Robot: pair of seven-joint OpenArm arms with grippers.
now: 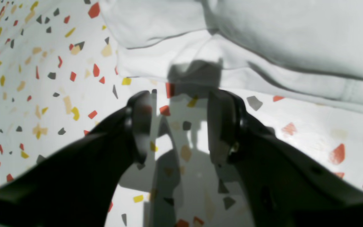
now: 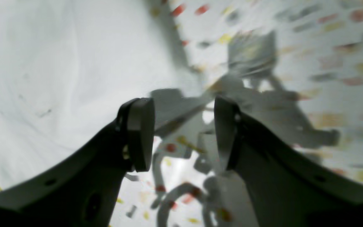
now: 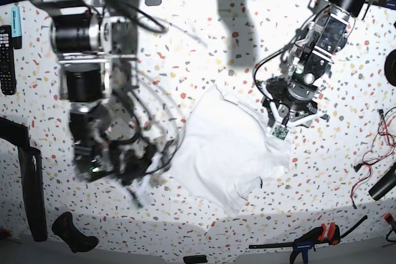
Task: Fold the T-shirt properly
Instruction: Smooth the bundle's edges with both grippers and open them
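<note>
Speckled terrazzo covers the counter (image 3: 204, 41), white with red, yellow and grey chips; tools and cables lie along its edges, among them a remote (image 3: 6, 51) at the left edge and a clamp (image 3: 315, 237) near the front edge.

On the middle of the counter, a little toward the front edge, lies the T-shirt (image 3: 226, 146), rumpled into a loose heap and not yet folded; it looks soft, light and limp, so I judge it will sag and drag rather than hold any shape, and a hem, sleeve edge or shoulder seam is the best place to pinch it.

Left tool (image 1: 180, 126) hangs released over bare counter, jaws parted with nothing between them, just beside the shirt's edge on the side nearer the right edge of the counter; cloth folds lie straight ahead of its fingertips, apart from them.

Right tool (image 2: 184, 134) is likewise released and empty, blurred, at the shirt's opposite border; cloth lies to one side of its jaws.
</note>
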